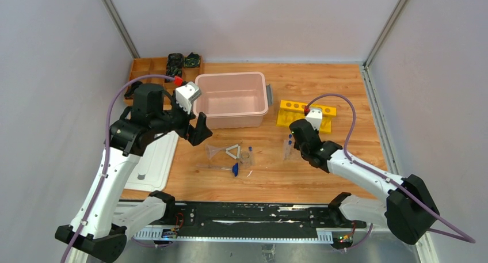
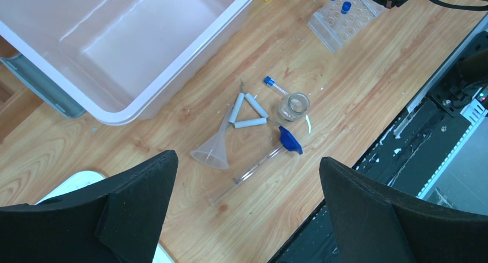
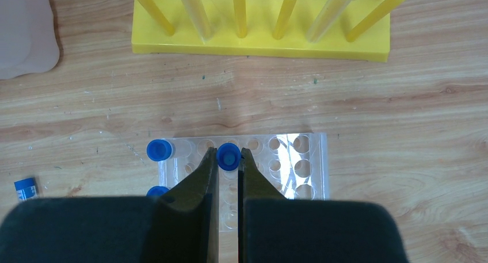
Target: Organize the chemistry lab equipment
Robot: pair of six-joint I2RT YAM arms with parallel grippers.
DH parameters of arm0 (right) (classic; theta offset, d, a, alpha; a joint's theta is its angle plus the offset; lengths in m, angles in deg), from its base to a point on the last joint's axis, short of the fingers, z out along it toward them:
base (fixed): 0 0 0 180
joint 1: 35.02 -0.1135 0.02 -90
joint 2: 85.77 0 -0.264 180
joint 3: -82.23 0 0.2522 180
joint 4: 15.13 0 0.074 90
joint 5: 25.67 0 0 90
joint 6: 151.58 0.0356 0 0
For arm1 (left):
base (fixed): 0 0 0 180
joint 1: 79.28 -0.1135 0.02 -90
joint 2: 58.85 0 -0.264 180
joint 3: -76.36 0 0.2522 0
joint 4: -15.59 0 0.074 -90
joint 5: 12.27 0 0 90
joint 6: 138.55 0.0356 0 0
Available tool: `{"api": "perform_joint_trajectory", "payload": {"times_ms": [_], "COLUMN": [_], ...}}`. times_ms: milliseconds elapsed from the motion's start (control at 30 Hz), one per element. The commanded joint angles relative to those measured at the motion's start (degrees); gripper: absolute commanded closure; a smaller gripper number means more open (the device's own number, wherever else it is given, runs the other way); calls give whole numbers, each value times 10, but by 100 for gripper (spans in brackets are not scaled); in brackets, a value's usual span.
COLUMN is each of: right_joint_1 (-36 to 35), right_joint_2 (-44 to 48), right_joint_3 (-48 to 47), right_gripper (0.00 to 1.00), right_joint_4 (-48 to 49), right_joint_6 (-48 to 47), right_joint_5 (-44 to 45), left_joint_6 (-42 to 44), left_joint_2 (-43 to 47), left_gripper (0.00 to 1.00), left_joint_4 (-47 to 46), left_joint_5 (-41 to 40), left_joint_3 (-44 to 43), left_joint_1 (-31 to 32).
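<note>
Pale wood tabletop [image 1: 322, 176] between grey walls carries everything. The right gripper [image 3: 229, 155] is clamped on the cap of a blue-capped clear tube [image 3: 229, 158], held at the far row of the clear plastic tube rack [image 3: 290, 165]. Whether the tube is already seated in a hole cannot be told from here.

To do this step well, I judge the tube should go straight down its hole and be let go only once it stands upright. The fingers should then lift vertically, since a second capped tube [image 3: 158, 149] stands just beside them in the same row.

A yellow peg rack [image 3: 259, 44] lies beyond, apart from the clear one. One loose capped tube [image 2: 275, 86] lies near the tiny clear dish [image 2: 292, 106].

The left gripper [image 2: 247, 157] hangs with its fingers wide apart above the clear funnel [image 2: 212, 153], white triangle [image 2: 247, 110] and blue-tipped thin rod [image 2: 259, 162]. These are crowded together, with the funnel's stem touching the triangle, so lifting one may nudge another. The pink plastic tub [image 1: 231, 121] sits just behind them.
</note>
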Motion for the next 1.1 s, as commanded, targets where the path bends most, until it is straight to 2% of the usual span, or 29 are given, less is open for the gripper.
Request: {"api": "perform_joint_trajectory", "payload": {"times_ms": [0,267,300,500,700,767,900,1067], "right_joint_1": [8,7,7,6,5,6,-16,-83], "right_joint_2": [-5,0,-1,2,49,66,77,-26], "right_joint_3": [8,16,16,17,-11,-39,-83,-169], "right_gripper": [100,100,98,69,48,46,52,56], "right_joint_4": [9,2,-1,-20,-49,-69,-70,-80], "right_joint_6": [17,22,25,39,24,25,29,32], "right_joint_5": [10,-15,-20,-33,-40,-47,-78,-128], "left_joint_6": [7,7,7,6,-1,-5,-15,-14], "left_joint_2": [-1,0,1,1,-3,-5,-7,-6], "left_gripper": [0,0,0,0,0,0,0,0], "left_joint_4": [-4,-4,-4,-4,-4,-4,-4,-3], "left_joint_5": [-3,-7,-7,-12,-13,-16,-23,-38], "left_joint_3": [-21,-22,-22,-27,-36,-38,-42,-41], "left_joint_1": [0,0,0,0,0,0,0,0]}}
